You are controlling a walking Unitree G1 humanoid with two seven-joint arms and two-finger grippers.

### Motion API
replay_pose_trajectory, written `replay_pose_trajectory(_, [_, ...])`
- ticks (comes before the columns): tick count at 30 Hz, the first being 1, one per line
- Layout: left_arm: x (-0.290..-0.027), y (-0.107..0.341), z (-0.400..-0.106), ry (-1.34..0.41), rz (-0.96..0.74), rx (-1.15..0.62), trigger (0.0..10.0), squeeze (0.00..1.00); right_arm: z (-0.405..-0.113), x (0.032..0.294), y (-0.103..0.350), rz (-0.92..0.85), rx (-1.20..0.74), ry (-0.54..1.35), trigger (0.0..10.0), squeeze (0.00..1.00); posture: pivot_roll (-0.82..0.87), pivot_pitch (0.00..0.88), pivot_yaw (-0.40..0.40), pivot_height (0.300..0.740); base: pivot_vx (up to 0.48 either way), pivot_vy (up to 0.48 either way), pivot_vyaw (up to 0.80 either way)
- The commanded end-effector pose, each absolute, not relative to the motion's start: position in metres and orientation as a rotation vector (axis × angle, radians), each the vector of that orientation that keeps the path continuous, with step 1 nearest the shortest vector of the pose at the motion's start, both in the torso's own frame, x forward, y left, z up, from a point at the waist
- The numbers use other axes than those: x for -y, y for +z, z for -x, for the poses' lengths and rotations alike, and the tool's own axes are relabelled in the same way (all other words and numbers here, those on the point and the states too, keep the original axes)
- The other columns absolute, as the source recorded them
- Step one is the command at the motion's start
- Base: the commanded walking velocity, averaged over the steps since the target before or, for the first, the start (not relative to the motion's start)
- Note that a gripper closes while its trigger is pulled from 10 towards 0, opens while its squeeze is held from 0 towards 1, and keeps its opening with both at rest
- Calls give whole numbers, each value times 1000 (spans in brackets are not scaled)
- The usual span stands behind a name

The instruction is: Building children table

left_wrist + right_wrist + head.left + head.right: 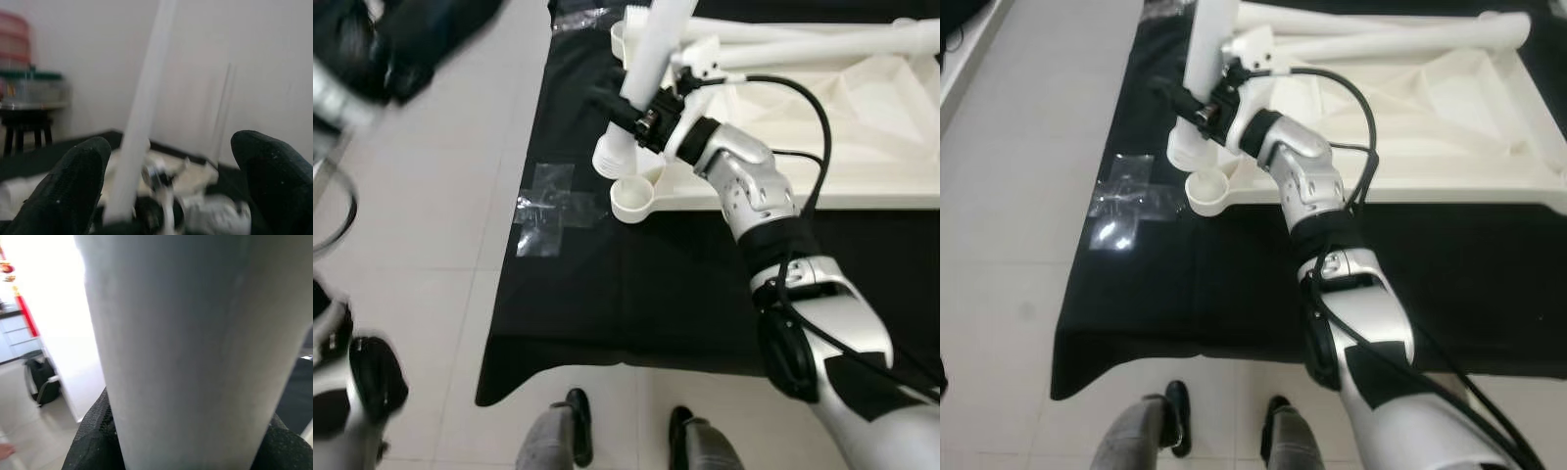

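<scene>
My right gripper clamps the white leg; I'd keep it upright, centre it over the corner socket, then press down.

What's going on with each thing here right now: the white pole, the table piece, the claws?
White leg: held tilted, lower end just beside the corner socket, not in it.
Corner socket: empty.
Tabletop: upside down on the black cloth.
Right claw: shut on the leg.
Left claw: open, holding nothing.
Clear tape: stuck across the cloth's edge.
</scene>
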State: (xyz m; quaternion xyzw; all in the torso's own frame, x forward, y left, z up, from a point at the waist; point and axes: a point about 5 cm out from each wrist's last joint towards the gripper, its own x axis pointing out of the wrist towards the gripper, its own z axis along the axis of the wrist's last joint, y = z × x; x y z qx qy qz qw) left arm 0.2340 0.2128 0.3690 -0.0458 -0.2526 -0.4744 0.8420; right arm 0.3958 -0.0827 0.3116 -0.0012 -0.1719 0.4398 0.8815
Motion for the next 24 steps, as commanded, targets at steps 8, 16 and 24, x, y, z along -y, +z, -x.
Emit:
replay_pose_trajectory(8, [-138,209,-209,-933,43,-42,10000,0,-381,74,303,95,404,1143,10000,0,210,316,-22,740,0,0,0])
replay_pose_trajectory(16, [-123,163,-187,-875,54,-214,10000,0,-379,84,302,115,386,1222,10000,0,199,339,-14,740,0,0,0])
replay_pose_trajectory(24, [-114,150,-161,-841,12,-211,10000,0,-383,106,314,7,393,1249,10000,0,207,363,-4,740,0,0,0])
